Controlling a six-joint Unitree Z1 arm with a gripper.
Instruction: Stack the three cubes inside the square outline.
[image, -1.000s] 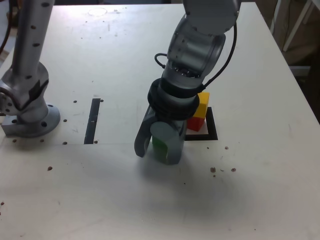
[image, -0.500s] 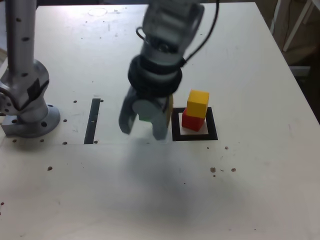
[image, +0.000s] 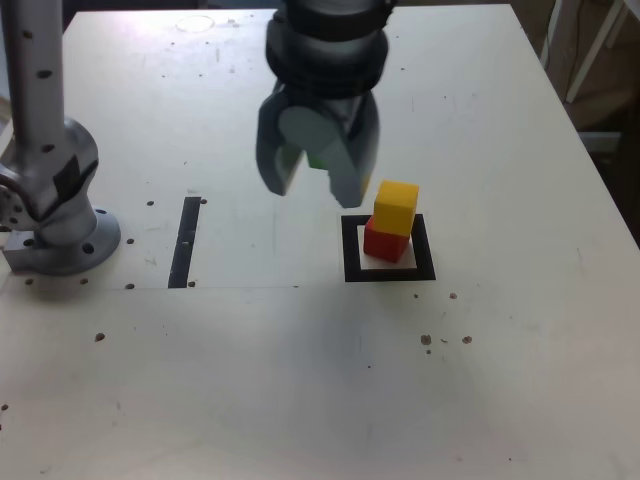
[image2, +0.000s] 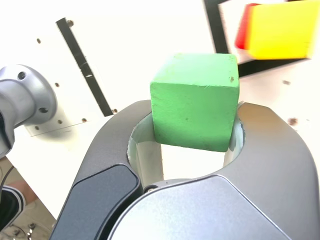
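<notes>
Overhead, in the exterior view: grey two-jaw gripper (image: 318, 172) raised clear of the white matte tabletop (image: 300, 380), pointing down, positioned up and toward the exterior view's left of the thin black square outline (image: 388, 247). Small green matte cube (image: 317, 157) only partly visible between the jaws, mostly hidden by the grey jaw shells. Jaws narrowed and clamped on that green cube. Small red matte cube (image: 385, 241) seated inside the square outline, on its white interior. Small yellow matte cube (image: 396, 207) resting on top of the red cube, slightly skewed relative to it. Straight black strip (image: 185, 241) lying flat on the tabletop, well apart from the square outline toward the exterior view's left. Grey metal arm base (image: 55, 215) with bolted flange and upright column, farther from the square outline than the strip, on the same side. Scattered dark specks on the tabletop near the square outline.

Next, in the wrist view: gripper (image2: 192, 130) filling the near field, both curved grey jaws pressed against opposite sides of the green cube (image2: 194, 100). Cube held clear of the tabletop, upper face and one side face exposed. Yellow cube (image2: 282, 29) and a sliver of the red cube (image2: 242, 31) blurred, beyond the green cube, with a corner of the square outline (image2: 215, 22) beside them. Black strip (image2: 85, 75) and arm base (image2: 22, 102) visible on the far side of the held cube from the square outline.
</notes>
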